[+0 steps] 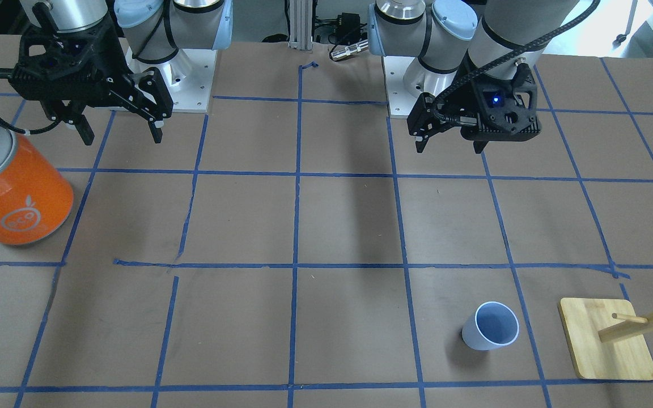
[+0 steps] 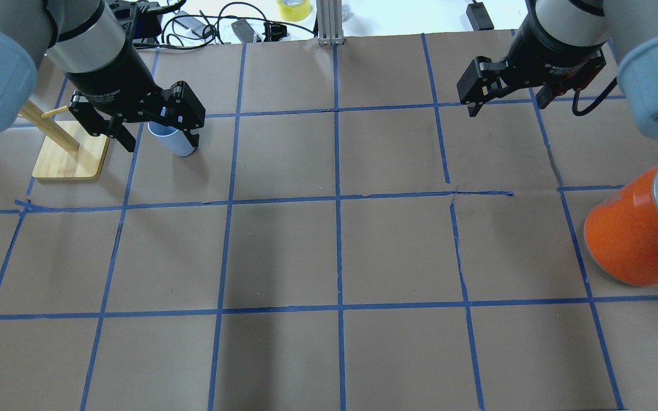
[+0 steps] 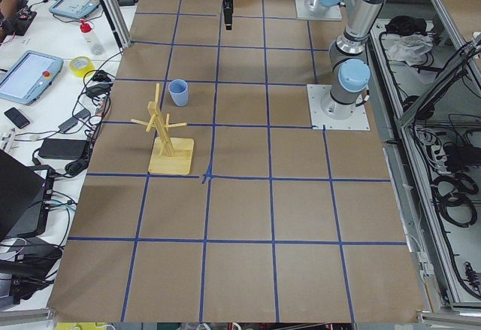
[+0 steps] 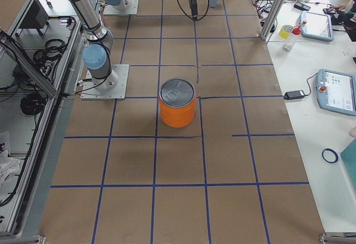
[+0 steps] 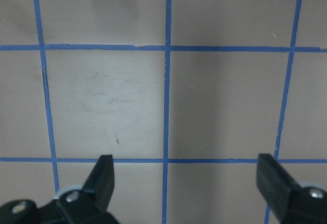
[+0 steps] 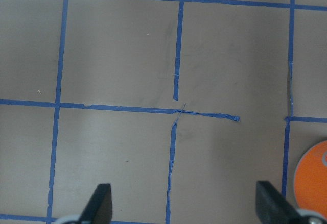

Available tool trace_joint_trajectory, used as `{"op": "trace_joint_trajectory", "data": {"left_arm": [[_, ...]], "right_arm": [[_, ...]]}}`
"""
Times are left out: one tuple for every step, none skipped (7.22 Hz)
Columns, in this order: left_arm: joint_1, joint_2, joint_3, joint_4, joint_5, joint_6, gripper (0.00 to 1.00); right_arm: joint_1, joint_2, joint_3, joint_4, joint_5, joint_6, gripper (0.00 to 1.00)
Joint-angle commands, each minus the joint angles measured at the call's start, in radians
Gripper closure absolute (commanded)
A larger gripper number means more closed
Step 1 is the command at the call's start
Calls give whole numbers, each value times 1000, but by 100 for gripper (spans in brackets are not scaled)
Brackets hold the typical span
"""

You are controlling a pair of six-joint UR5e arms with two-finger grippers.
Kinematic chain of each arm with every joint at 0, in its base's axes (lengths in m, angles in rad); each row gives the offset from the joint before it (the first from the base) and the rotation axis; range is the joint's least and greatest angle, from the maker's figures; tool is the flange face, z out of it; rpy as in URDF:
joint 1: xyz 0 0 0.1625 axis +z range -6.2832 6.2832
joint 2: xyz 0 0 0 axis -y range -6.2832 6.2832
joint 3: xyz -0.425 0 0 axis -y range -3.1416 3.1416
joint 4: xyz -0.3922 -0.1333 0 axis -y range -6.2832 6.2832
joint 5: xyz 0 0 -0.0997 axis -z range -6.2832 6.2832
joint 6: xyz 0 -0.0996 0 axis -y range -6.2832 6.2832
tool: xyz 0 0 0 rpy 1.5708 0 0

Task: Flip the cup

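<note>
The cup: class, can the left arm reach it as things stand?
Probably yes: the left pincer is open and empty, the cup is on that arm's side, the wooden rack stands apart.

It's a robotics lab: a paper-covered table [image 2: 397, 251] gridded in blue tape [image 2: 338, 251], with teach pendants [image 3: 28, 74] and cables [image 3: 451, 187] lying along its sides.

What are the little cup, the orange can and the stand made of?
The cup looks like smooth matte plastic: thin, even pale walls. The orange can seems to be metal, glossy with a silvery lid. The stand looks like bare wood, light tan.
</note>
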Motion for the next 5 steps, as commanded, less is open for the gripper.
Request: {"op": "trace_joint_trajectory", "data": {"left_arm": [[0, 8, 7, 10, -1, 0, 0], [0, 10, 0, 8, 2, 0, 0], [0, 8, -3, 8, 1, 2, 0], [2, -5, -9, 10, -2, 2, 0], [3, -7, -6, 13, -5, 3, 0]], "right_arm": [[0, -1, -1, -1, 0, 0, 0], [1, -5, -1, 0, 0, 0, 0], [1, -8, -1, 0, 0, -1, 0], [1, -9, -1, 2, 0, -1, 0], [1, -8, -1, 2, 0, -1, 0]]}}
